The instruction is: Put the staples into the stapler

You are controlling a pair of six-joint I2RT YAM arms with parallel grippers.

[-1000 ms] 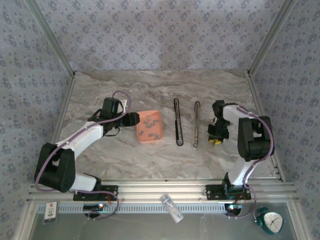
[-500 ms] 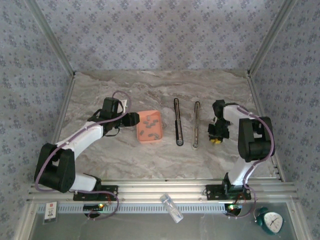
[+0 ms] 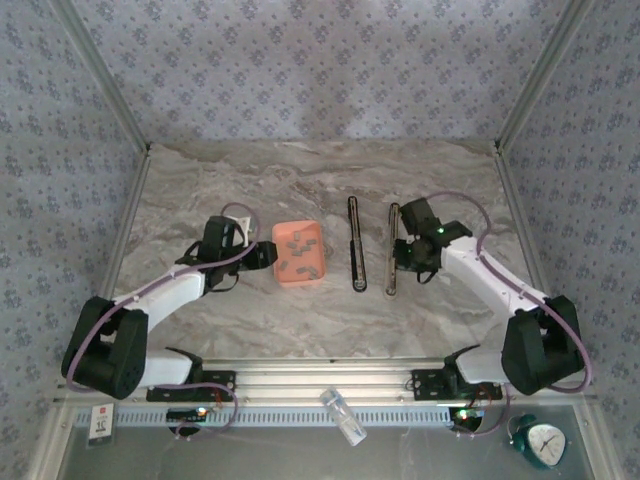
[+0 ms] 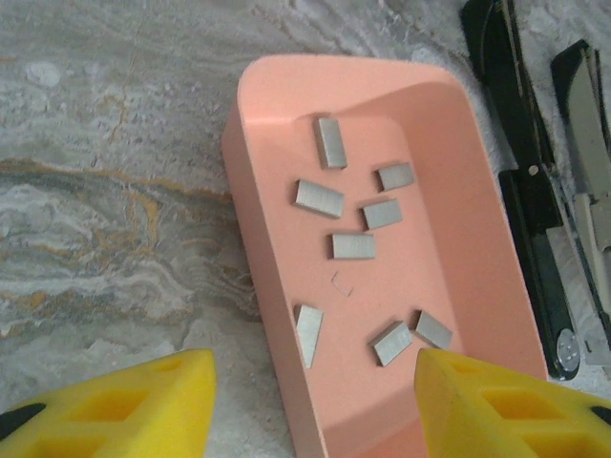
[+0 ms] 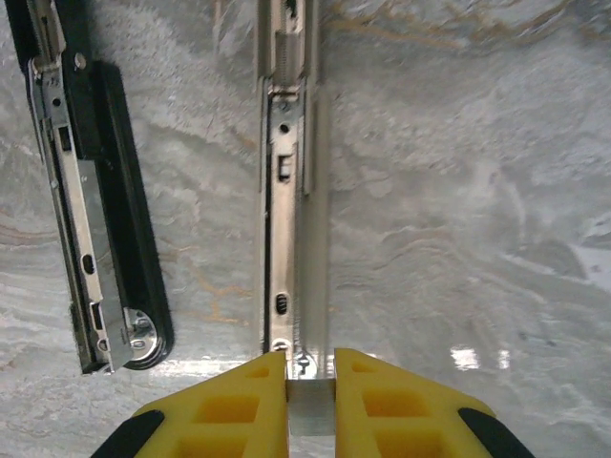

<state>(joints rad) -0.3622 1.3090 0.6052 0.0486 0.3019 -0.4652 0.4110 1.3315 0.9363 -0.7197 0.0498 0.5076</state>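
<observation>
While my left jaws hang released over the near end of the salmon tray (image 4: 477, 191), where eight staples (image 4: 353, 246) lie loose, my right jaws are clenched on what looks like one grey staple strip (image 5: 310, 415), held in the air above the near end of the stapler's silver rail (image 5: 291, 239) on the tabletop (image 5: 458, 191).

We saw white arm links (image 3: 170, 295), black joint housings (image 3: 110, 345), lilac cables (image 3: 152, 284) running alongside, and blocky yellow fingers (image 4: 115, 405) with hollow cells.
</observation>
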